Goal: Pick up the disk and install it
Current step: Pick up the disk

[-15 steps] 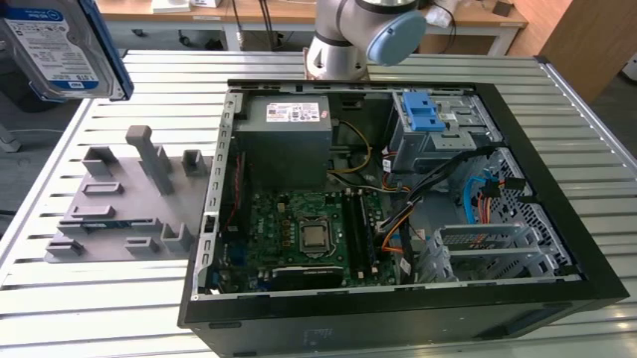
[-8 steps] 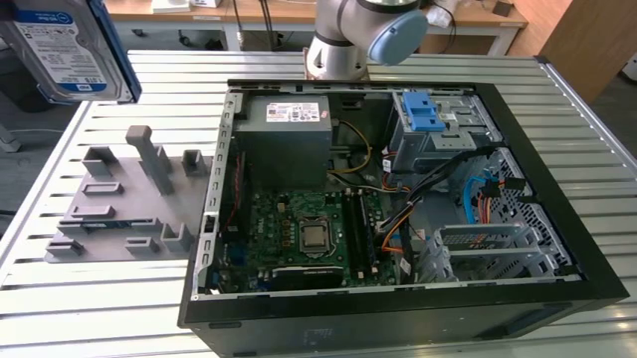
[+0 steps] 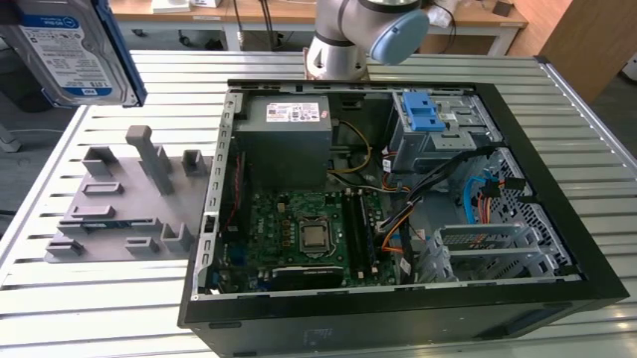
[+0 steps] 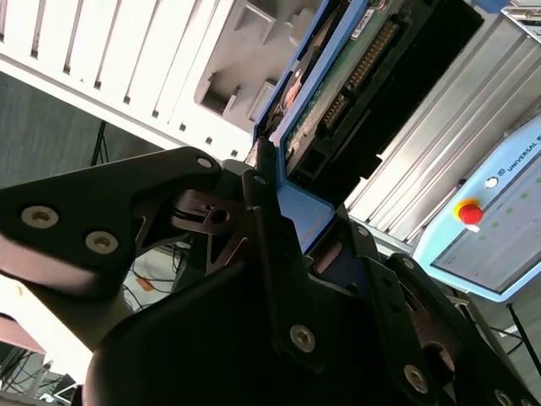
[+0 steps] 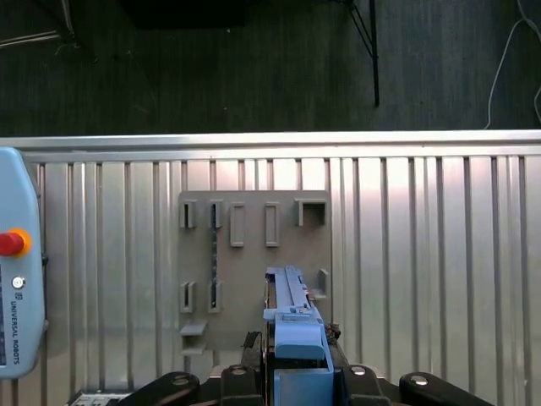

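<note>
The disk (image 3: 71, 52), clamped by its blue bracket in the hand (image 5: 297, 376), hangs above the grey fixture (image 5: 254, 254); a slip of that bracket could drop it.

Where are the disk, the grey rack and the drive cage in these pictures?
Disk (image 3: 70, 56): exterior view, on its label.
Rack (image 3: 130, 195): exterior view, on its flat base.
Cage (image 3: 423, 119): exterior view, on a blue latch.
</note>
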`<state>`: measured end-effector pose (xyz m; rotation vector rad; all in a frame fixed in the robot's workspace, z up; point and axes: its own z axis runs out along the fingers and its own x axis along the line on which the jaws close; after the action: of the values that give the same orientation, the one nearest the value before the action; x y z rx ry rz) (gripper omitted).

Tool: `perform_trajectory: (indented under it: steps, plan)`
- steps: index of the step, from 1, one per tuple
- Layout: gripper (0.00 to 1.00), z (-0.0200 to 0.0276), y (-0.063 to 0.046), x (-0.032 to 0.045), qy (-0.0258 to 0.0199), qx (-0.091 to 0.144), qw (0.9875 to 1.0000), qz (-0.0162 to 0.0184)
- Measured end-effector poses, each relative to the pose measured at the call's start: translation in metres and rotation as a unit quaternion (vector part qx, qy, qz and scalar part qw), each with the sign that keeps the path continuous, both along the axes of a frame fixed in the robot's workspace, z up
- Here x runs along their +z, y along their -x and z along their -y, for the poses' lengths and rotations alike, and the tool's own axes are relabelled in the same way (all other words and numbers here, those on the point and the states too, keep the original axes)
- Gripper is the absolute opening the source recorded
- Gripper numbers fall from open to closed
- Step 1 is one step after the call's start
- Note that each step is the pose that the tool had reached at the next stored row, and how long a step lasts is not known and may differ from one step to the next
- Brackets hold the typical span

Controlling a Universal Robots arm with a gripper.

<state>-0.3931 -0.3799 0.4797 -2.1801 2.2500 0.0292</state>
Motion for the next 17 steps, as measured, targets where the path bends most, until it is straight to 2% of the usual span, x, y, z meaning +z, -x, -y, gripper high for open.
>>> perform_trajectory:
  steps: [6,10,17]
  plan:
    - [0.36,0.0071,-0.006,0.0,-0.0026,0.0,1.0,-0.0002]
    - [0.36,0.0098,-0.011,0.0,-0.0056,0.0,1.0,-0.0005]
    - [0.36,0.0143,-0.023,0.0,-0.0081,0.0,1.0,-0.0013]
